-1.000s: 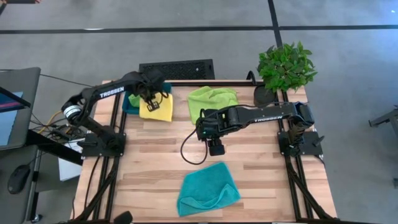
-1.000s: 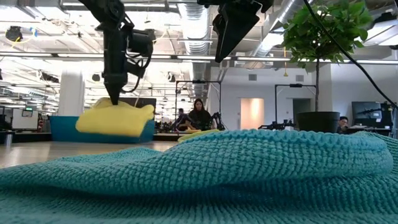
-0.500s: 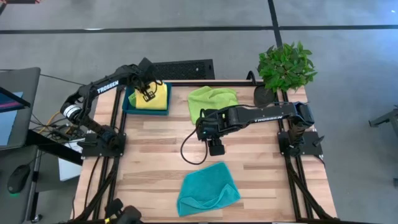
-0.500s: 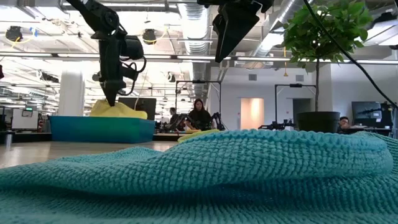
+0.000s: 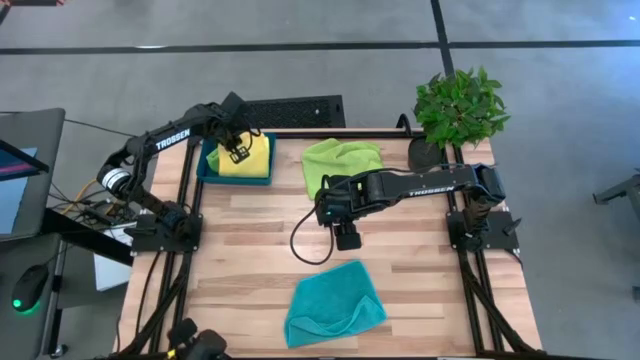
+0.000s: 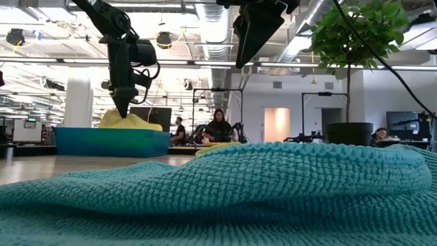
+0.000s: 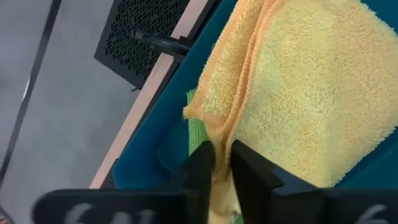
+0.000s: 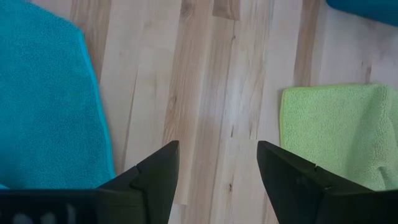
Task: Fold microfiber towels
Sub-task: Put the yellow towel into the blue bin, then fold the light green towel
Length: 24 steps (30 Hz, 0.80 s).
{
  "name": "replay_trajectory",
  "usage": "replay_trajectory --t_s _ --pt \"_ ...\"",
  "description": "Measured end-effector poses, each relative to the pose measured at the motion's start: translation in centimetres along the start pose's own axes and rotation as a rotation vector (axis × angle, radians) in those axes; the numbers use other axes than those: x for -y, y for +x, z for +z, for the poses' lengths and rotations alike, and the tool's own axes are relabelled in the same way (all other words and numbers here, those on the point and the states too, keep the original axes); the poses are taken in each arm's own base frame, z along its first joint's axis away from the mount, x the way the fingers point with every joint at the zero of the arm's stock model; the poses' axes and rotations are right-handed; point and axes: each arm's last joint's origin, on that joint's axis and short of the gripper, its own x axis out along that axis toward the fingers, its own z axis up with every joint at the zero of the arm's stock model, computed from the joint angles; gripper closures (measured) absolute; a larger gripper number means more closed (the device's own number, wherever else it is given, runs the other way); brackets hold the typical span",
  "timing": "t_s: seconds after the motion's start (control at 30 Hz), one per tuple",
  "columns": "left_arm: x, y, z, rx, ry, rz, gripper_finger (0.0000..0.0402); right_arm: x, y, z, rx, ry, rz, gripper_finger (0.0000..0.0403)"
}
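Note:
A folded yellow towel (image 5: pixel 252 160) lies in the dark-teal tray (image 5: pixel 207 172) at the table's far left, on top of a lime green towel (image 7: pixel 194 124). My left gripper (image 5: pixel 236 152) stands over the tray, opening on the yellow towel (image 7: pixel 298 81). A second lime green towel (image 5: pixel 340 160) lies flat at the far middle. A teal towel (image 5: pixel 335 305) lies rumpled near the front edge. My right gripper (image 5: pixel 346 238) hovers open and empty between those two; it also shows in the right wrist view (image 8: pixel 217 168). My left gripper has the yellow towel's folded edge (image 7: pixel 214 134) between its two fingers, several layers together. The fingers come from above, pointing down (image 6: pixel 123 109). The towel rests in the tray on the lime green towel, slack, with its top bunched up at the fingers.
A potted plant (image 5: pixel 460 105) stands at the far right corner. A black grille (image 5: pixel 285 110) lies beyond the far edge. A black cable (image 5: pixel 300 245) loops below the right arm. Bare wood lies between the tray and the teal towel.
My left gripper, now opening on the yellow towel, has gone toward the table's far left corner. The towel, which overhung the tray's right and near sides, now lies inside the tray. Over the last half second neither arm has moved, but my left gripper is opening.

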Motion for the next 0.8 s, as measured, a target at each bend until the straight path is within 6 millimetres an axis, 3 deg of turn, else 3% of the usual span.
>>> replay_trajectory --t_s 0.27,0.43,0.63,0.8 --pt "-0.2 -0.2 0.1 -0.002 -0.018 0.029 0.0269 0.0 0.0 0.0 0.000 -0.016 -0.001 0.0163" --pt "0.7 -3.2 -0.1 0.160 -0.029 -0.137 0.0254 0.2 -0.4 -0.1 0.003 -0.015 -0.022 0.0163" --pt "4.6 -8.2 -1.1 0.378 0.140 -0.262 0.0255 0.3 -1.8 -0.7 0.000 -0.017 -0.024 0.0163" --pt "9.5 -9.2 -1.8 0.464 0.348 -0.292 0.0254 0.3 -3.5 -1.6 0.005 0.013 -0.025 0.0163"
